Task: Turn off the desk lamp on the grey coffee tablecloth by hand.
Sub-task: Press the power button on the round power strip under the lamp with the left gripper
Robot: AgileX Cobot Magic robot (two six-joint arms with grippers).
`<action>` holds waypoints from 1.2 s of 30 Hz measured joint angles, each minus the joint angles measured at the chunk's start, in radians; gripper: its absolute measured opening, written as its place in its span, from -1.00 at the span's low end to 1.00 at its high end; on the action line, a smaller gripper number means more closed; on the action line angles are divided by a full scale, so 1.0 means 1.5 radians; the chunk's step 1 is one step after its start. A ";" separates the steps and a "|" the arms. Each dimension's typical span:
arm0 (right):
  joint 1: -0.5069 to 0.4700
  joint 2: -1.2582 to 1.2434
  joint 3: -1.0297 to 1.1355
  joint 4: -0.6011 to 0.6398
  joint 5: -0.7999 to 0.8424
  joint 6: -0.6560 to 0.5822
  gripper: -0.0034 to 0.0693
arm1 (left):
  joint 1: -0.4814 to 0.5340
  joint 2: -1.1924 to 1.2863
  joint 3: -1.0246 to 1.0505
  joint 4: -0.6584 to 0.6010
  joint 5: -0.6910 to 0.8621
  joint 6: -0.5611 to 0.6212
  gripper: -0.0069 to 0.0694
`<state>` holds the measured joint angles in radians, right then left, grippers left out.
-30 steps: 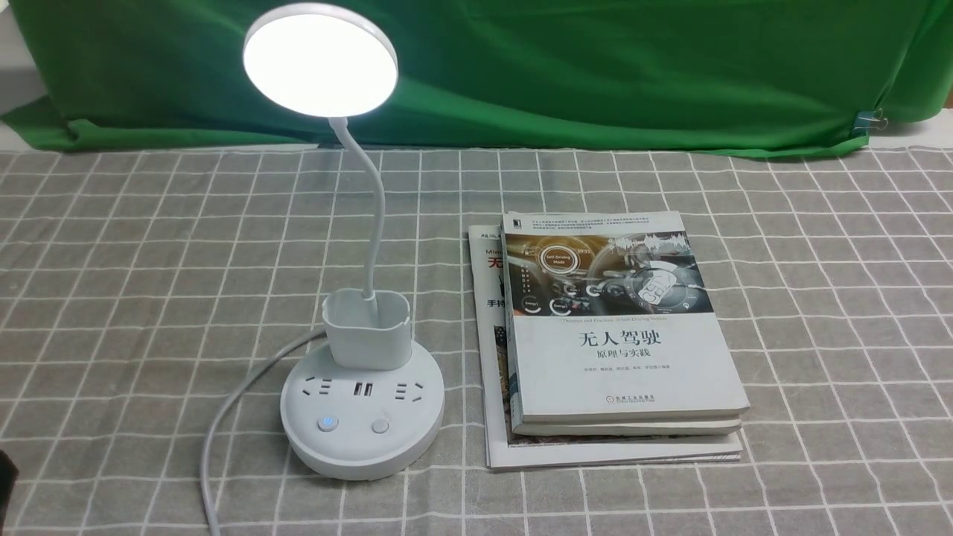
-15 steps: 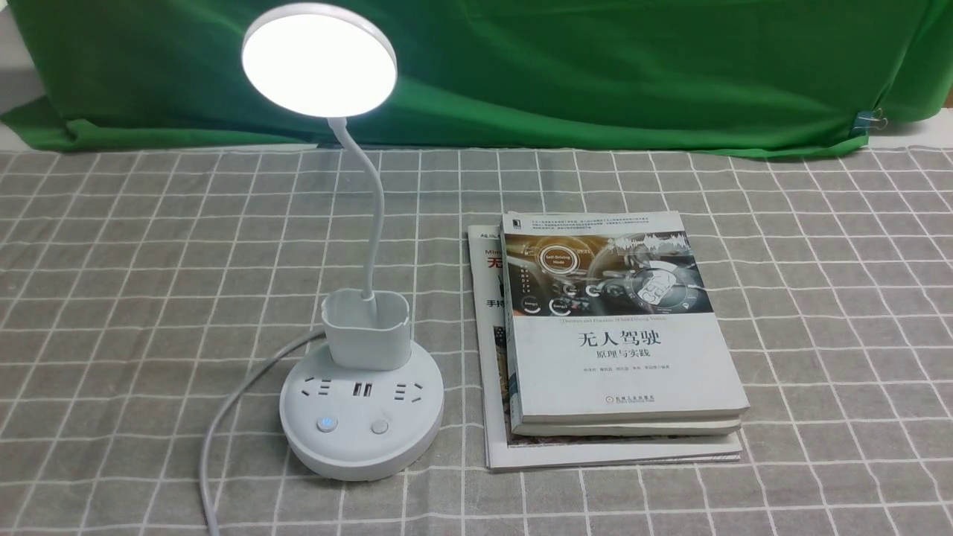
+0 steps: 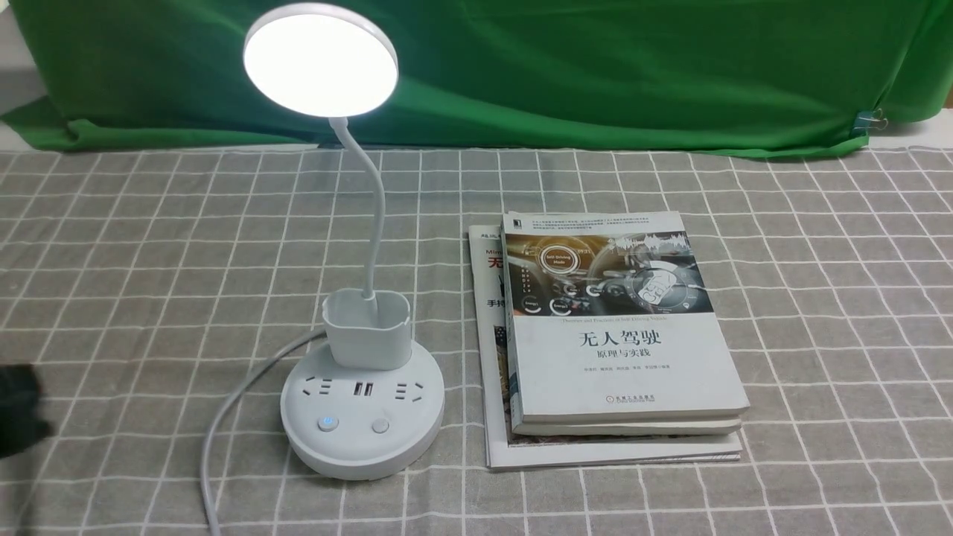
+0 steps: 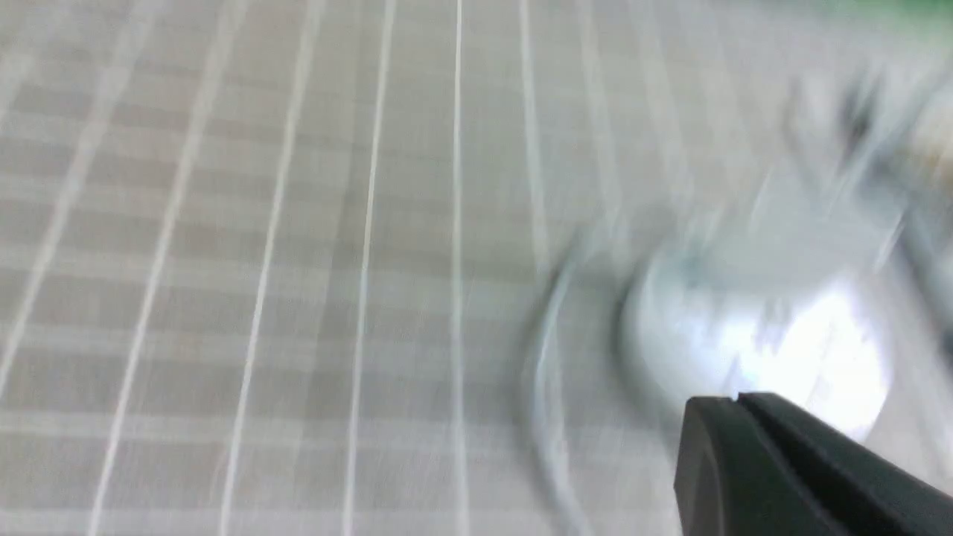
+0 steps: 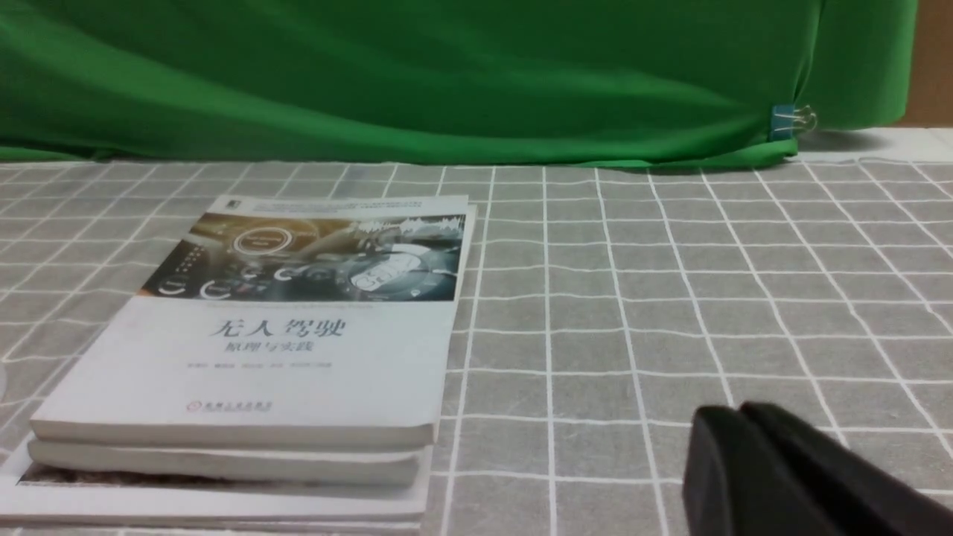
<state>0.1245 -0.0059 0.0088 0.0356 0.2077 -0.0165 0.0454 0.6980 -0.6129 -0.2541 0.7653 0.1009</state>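
We see the grey coffee tablecloth (image 3: 819,298) spread under both pairs of fingers and running far ahead of them to the green cloth (image 3: 595,67) draped along the back.

A stack of books (image 3: 625,357) lies flat on the grid. It is ahead of the right gripper (image 5: 741,415), with bare squares between it and the fingertips.

The desk lamp (image 3: 366,335) stands upright on the tablecloth, just left of the books and not touching them. Its round head (image 3: 320,59) glows white, high above the base.

In the front view we find the left gripper (image 3: 18,409) only as a dark blur at the edge. It is well apart from the lamp, which sits to the right of its fingers. The left wrist view is smeared, but there the lamp's pale base shows just past the fingertips, and we cannot tell whether they touch.

The left fingers (image 4: 789,461) lie pressed together with only a thin seam between them and nothing held. The right fingers (image 5: 782,476) are likewise closed on each other and hold nothing.

The lamp's white cord (image 3: 202,476) curves over the cloth between the left fingers and the base.

Two small buttons sit on the near rim of the base, and the left button (image 3: 327,423) shows a blue ring.

A binder clip (image 3: 869,119) pinches the green cloth far ahead of the right fingers.
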 joint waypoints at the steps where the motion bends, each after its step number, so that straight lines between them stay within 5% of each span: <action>1: 0.000 0.000 0.000 0.000 -0.001 0.000 -0.81 | -0.008 0.046 -0.016 -0.007 0.018 0.015 -0.82; 5: 0.000 0.000 0.000 0.000 0.000 0.000 -0.81 | -0.085 0.198 -0.050 -0.005 0.023 0.043 -0.84; 13: 0.000 0.000 0.000 0.000 0.000 0.000 -0.81 | -0.302 0.451 -0.179 0.070 0.072 -0.048 -0.84; 17: 0.000 0.000 0.000 0.000 0.000 0.000 -0.81 | -0.357 0.537 -0.252 0.064 0.087 -0.054 -0.84; 36: 0.000 0.000 0.000 0.000 0.000 0.000 -0.81 | -0.365 0.740 -0.399 0.052 0.103 -0.045 -0.84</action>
<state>0.1245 -0.0059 0.0088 0.0356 0.2076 -0.0165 -0.5027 1.8083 -1.2112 -0.1755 0.9198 0.0331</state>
